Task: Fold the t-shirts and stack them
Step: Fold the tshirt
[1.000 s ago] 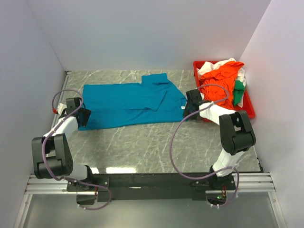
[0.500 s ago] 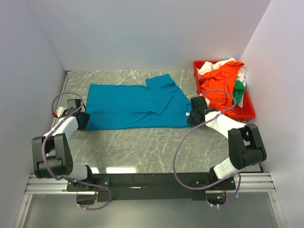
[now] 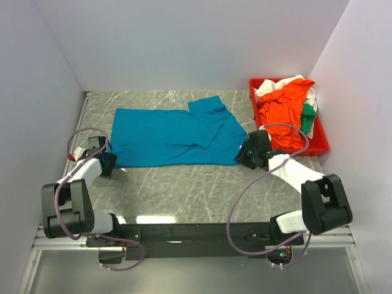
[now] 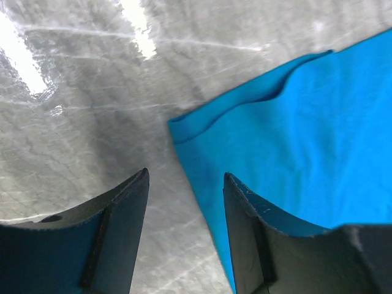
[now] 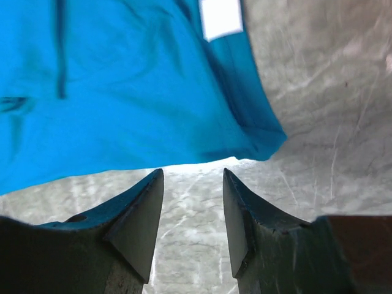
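A teal-blue t-shirt point(image 3: 174, 135) lies spread flat across the middle of the marble table, one sleeve folded over at its far right. My left gripper point(image 3: 106, 163) sits low at the shirt's near left corner. In the left wrist view it point(image 4: 186, 174) is open, and the shirt's edge point(image 4: 306, 135) runs just inside the right finger, not pinched. My right gripper point(image 3: 247, 154) is at the shirt's near right corner. In the right wrist view it point(image 5: 193, 173) is open over bare marble, with the shirt's hem point(image 5: 122, 92) just ahead of the fingertips. Orange point(image 3: 285, 110), white point(image 3: 280, 83) and green point(image 3: 308, 116) t-shirts are piled at the right.
The red tray point(image 3: 320, 146) holding the heaped shirts stands at the far right against the wall. White walls close in the table on the left, back and right. A white label point(image 5: 220, 17) shows on the teal shirt near its right corner.
My right gripper opened, let go of the teal shirt's right edge and drew back toward the near side. The shirt shifted right and now lies flatter. My left gripper backed off slightly.
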You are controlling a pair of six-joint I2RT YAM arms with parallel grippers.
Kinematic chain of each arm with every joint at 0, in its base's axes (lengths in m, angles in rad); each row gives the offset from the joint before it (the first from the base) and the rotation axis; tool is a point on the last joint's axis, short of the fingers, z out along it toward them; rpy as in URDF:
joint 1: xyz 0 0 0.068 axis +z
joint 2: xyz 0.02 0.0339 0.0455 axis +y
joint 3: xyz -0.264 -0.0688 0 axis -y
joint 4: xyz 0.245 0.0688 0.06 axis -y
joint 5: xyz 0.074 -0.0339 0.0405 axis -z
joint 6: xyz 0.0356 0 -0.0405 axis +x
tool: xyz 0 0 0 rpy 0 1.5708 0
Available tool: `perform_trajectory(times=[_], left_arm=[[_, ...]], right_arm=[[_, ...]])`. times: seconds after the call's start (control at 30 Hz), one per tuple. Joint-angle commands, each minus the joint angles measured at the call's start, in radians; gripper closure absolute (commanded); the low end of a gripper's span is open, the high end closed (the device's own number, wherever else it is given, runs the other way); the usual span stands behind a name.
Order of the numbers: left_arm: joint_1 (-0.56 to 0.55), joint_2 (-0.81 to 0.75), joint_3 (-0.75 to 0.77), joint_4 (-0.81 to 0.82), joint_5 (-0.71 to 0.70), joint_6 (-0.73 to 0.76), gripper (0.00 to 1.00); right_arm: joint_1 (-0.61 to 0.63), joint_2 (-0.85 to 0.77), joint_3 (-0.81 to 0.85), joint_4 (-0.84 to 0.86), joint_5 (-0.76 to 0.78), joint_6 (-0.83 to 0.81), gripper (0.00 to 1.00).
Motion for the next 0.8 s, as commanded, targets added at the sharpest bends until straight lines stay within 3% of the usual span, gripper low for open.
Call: perform_trajectory(times=[0.0, 0.33, 0.47, 0.5, 0.57, 0.6, 0.7, 0.77], left_arm=[[0.000, 0.017, -0.006, 0.064, 0.003, -0.016, 0.43], [0.003, 0.124, 0.008, 0.085, -0.036, 0.010, 0.48], [0.002, 0.143, 0.014, 0.099, -0.033, 0.025, 0.66], [0.002, 0.143, 0.017, 0.096, -0.033, 0.030, 0.78], [0.002, 0.131, 0.020, 0.088, -0.033, 0.036, 0.88], [0.005, 0.123, 0.020, 0.081, -0.033, 0.037, 0.97], [0.006, 0.056, 0.019, 0.039, -0.047, 0.033, 0.99], [0.014, 0.016, 0.014, 0.010, -0.061, 0.028, 0.99]], right_arm=[[0.006, 0.054, -0.009, 0.068, -0.005, 0.046, 0.49], [-0.026, 0.129, -0.012, 0.088, 0.065, 0.065, 0.48], [-0.046, 0.167, 0.017, 0.088, 0.101, 0.045, 0.49], [-0.048, 0.173, 0.023, 0.088, 0.096, 0.039, 0.52], [-0.048, 0.180, 0.037, 0.085, 0.093, 0.028, 0.58], [-0.049, 0.176, 0.040, 0.082, 0.079, 0.025, 0.74], [-0.048, 0.138, 0.031, 0.059, 0.075, 0.017, 1.00], [-0.049, 0.083, 0.011, 0.034, 0.078, 0.008, 1.00]])
